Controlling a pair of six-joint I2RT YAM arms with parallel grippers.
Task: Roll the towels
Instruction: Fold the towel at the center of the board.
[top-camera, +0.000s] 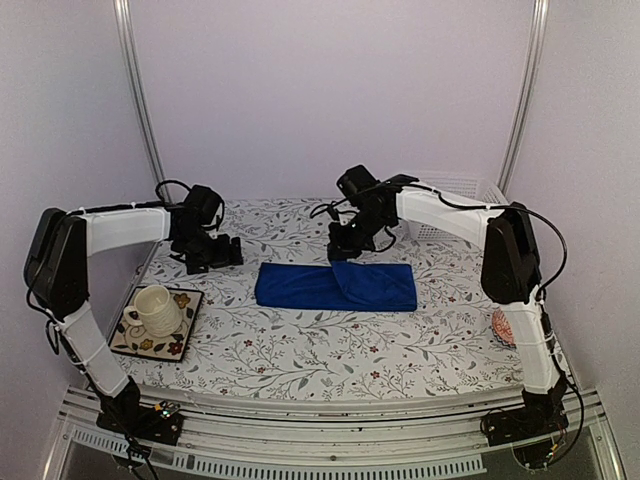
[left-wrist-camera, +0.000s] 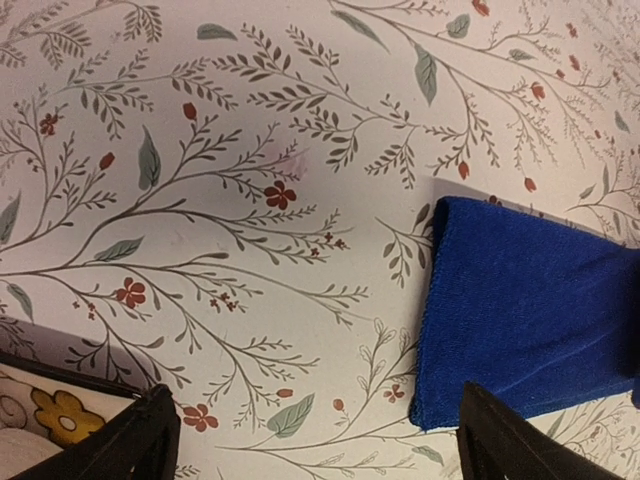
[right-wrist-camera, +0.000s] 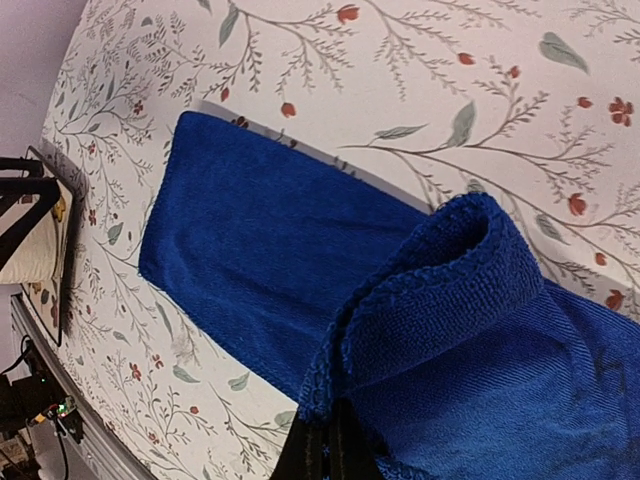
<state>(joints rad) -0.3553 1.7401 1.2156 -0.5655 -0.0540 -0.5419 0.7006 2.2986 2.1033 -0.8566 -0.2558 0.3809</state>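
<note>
A long royal-blue towel (top-camera: 335, 286) lies flat across the middle of the floral tablecloth. Its right part is folded back over itself. My right gripper (top-camera: 345, 250) hovers at the towel's far edge. In the right wrist view this gripper (right-wrist-camera: 335, 445) is shut on the lifted, curled edge of the towel (right-wrist-camera: 450, 290), with the flat stretch spreading away to the left. My left gripper (top-camera: 215, 252) stands open to the left of the towel. In the left wrist view its black fingers (left-wrist-camera: 135, 440) are spread wide over bare cloth, and the towel's left end (left-wrist-camera: 530, 310) lies by the right finger.
A white cup sits on a floral tile (top-camera: 155, 312) at the near left, and its corner shows in the left wrist view (left-wrist-camera: 40, 415). A white basket (top-camera: 462, 195) stands at the back right. A pink-red patterned ball (top-camera: 503, 326) rests by the right arm.
</note>
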